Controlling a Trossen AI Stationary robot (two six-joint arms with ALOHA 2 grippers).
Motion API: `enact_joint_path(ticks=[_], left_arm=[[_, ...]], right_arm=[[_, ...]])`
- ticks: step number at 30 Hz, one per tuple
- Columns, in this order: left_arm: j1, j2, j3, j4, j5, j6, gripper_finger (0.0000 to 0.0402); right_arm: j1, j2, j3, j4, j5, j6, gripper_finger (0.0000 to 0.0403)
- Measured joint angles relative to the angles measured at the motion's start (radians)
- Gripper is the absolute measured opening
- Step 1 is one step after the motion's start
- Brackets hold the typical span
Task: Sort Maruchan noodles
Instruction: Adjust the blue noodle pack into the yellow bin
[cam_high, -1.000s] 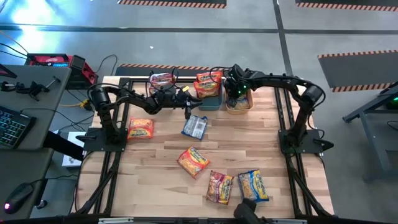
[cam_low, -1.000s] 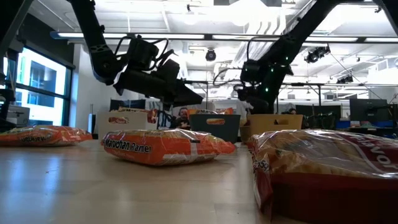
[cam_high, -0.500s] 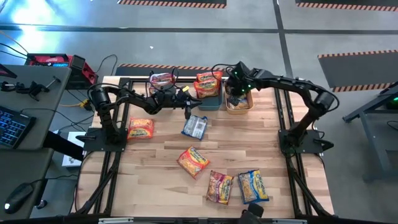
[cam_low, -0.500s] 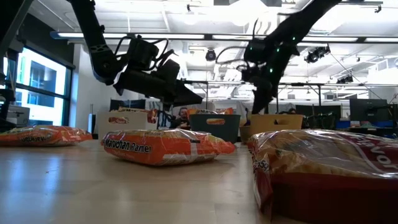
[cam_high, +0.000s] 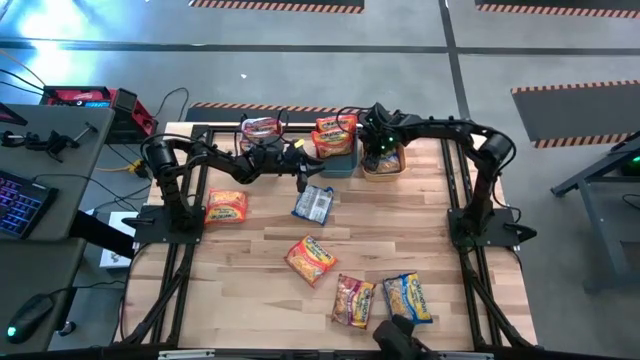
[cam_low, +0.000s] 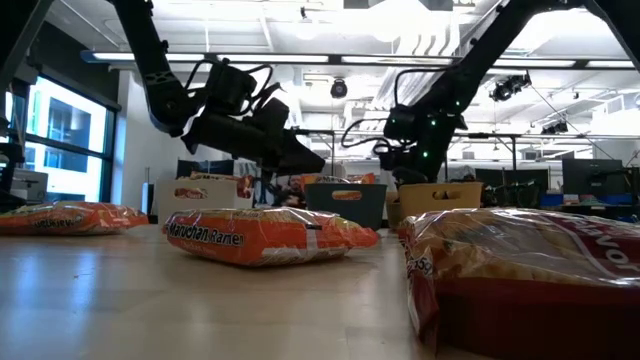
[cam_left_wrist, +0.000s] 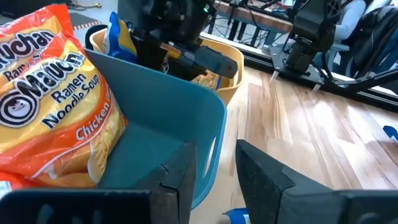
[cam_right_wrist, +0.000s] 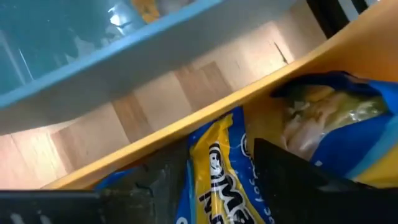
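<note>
Wooden table (cam_high: 400, 235) holds five loose noodle packets (cam_high: 310, 258).

Robotics lab – concrete floor (cam_high: 300, 65), hazard tape (cam_high: 275, 5)

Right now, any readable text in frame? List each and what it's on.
"Maruchan Ramen Noodle Soup", "Chicken": orange packet lying in the teal bin.
"Maruchan Rame...": orange packet on the table, low view.
Blue-and-yellow packet in the orange bin: partial letters, unreadable.
Other packets: too small to read.
</note>
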Motion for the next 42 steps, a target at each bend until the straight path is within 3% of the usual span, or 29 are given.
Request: enact_joint_path(ticks=[4, 10, 17, 26, 33, 37, 42], left_arm=[[0.000, 0.000, 0.000, 0.001, 0.000, 0.001, 0.0105], [0.000, 0.000, 0.000, 0.002, 0.000, 0.009, 0.0088], [0.000, 0.000, 0.000, 0.002, 0.000, 0.004, 0.0058], [0.000, 0.000, 0.000, 0.002, -0.013, 0.001, 0.0037], [0.000, 0.000, 0.003, 0.011, -0.068, -0.061, 0.0027], [0.019, 0.000, 0.053, -0.002, -0.074, -0.116, 0.0045], [0.034, 0.000, 0.186, -0.132, -0.033, -0.130, 0.0111]], right_arm=[[-0.002, 0.012, 0.000, -0.004, -0.006, -0.010, 0.0150], [-0.001, 0.012, -0.002, 0.006, -0.010, -0.019, 0.0015], [0.005, -0.012, 0.031, -0.042, -0.025, -0.019, 0.0003], [0.016, -0.152, 0.046, -0.067, -0.023, -0.018, 0.0000], [0.066, -0.293, 0.046, -0.088, 0.097, -0.009, 0.0000], [0.114, -0.352, 0.047, -0.080, 0.168, 0.011, 0.0001], [0.171, -0.368, 0.043, -0.059, 0.239, 0.013, 0.0001]])
